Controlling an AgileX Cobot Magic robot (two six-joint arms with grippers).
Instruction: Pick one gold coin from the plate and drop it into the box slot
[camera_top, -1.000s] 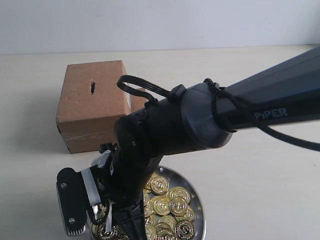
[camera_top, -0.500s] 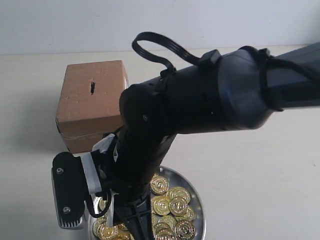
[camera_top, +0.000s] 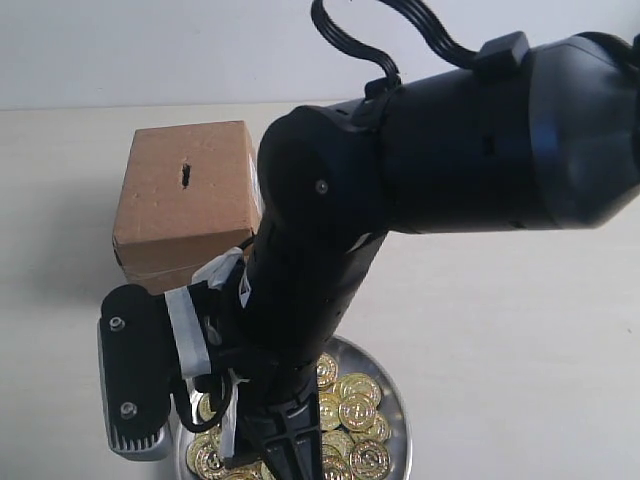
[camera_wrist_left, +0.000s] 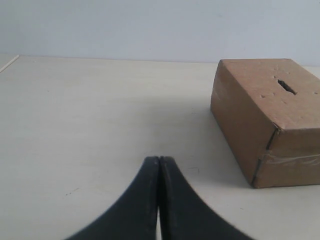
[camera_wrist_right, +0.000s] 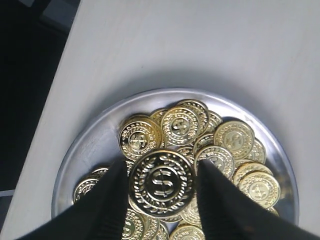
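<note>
Holding 1 gold coin (camera_wrist_right: 161, 182): the right gripper (camera_wrist_right: 161, 167) has its jaws clamped across the coin's rim, face toward the wrist camera, over the plate (camera_wrist_right: 92, 150). The heap of coins (camera_wrist_right: 227, 150) lies in the plate, which sits on the table (camera_top: 500, 330).

Judgement: the coin is light, thin and rigid with a slick face. Opposite rim points look like the only sound hold, and a slack grip would let it swivel.

Beyond the plate stands the box (camera_top: 180, 215), with the box slot (camera_top: 186, 176) in its top face. The slot is narrow, so edge-on entry looks necessary.

The left gripper (camera_wrist_left: 159, 162) has its jaws together and empty. Its place relative to the plate cannot be told.
</note>
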